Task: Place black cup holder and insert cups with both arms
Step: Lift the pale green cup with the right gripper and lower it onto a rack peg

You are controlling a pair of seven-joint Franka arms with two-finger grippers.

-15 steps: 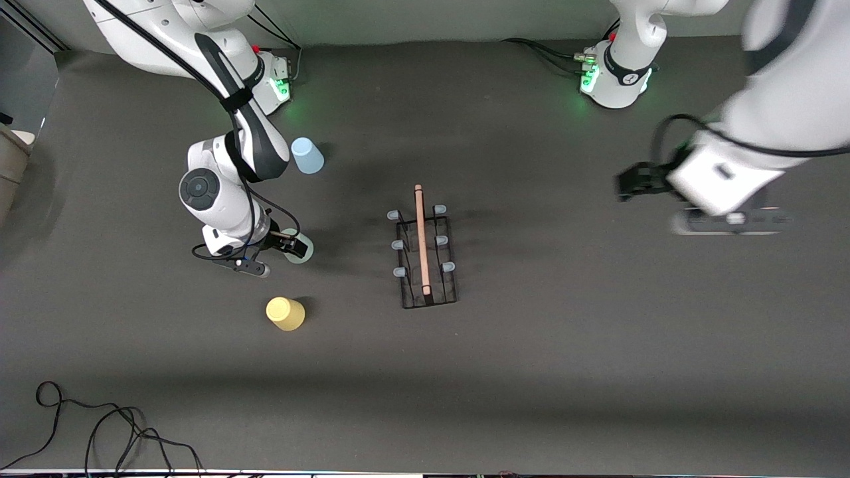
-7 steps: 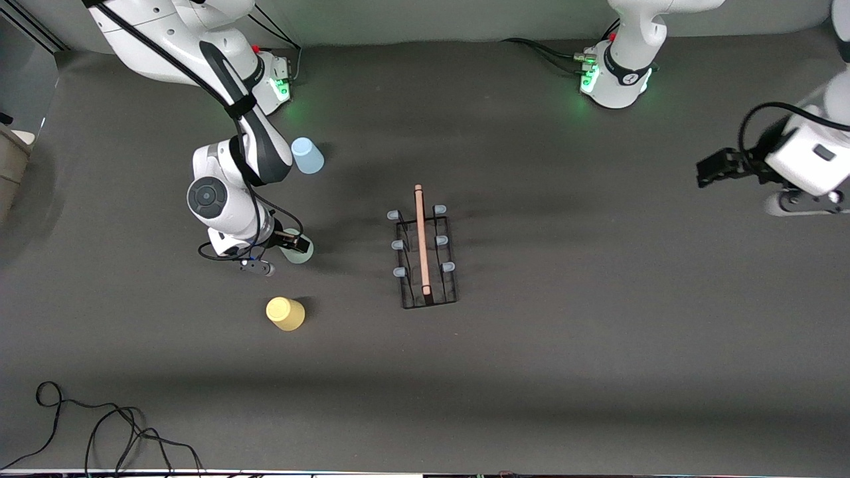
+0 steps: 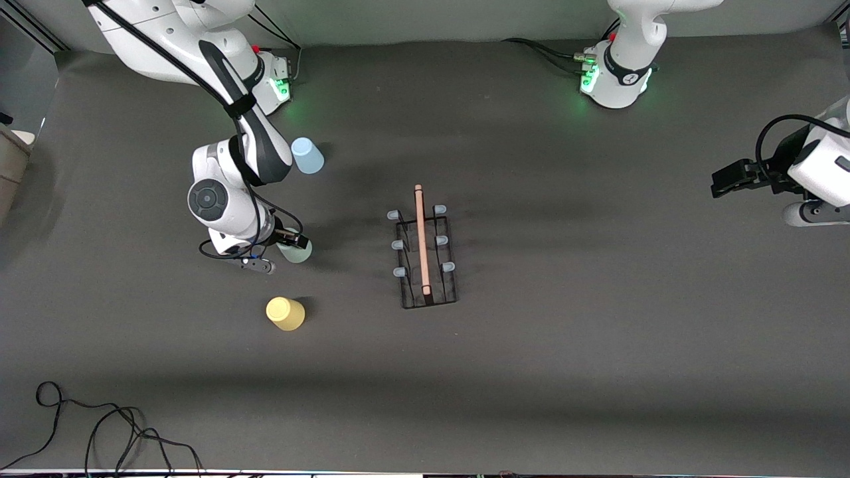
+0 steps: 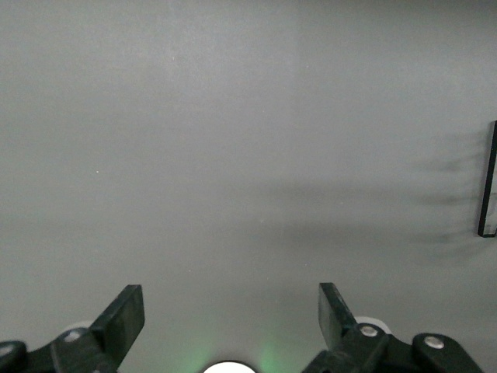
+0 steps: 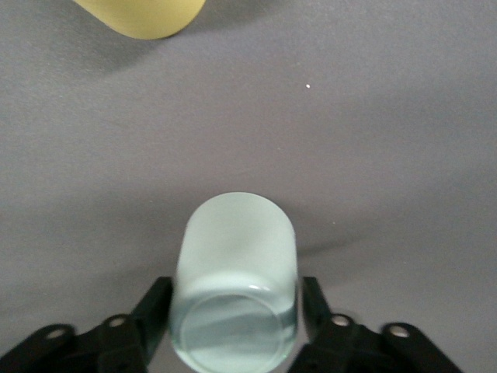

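From the front, the rack (image 3: pixel 425 255) stands at mid-table, all six prongs bare, so its placing looks done and all three cups are left to load. The blue cup (image 3: pixel 307 155) sits nearest the right arm's base, the yellow cup (image 3: pixel 285 313) nearest the camera, and between them the right gripper (image 3: pixel 292 241) is down at the green cup (image 3: pixel 295 251). The left gripper (image 3: pixel 727 179) waits over the table's left-arm end, well apart from the rack. The left wrist view shows its fingers (image 4: pixel 124 318) spread over bare table, holding nothing. The right wrist view shows the green cup (image 5: pixel 234 280) standing upside down, the fingers (image 5: pixel 155 307) pinching its flanks, the yellow cup (image 5: pixel 140 14) near.
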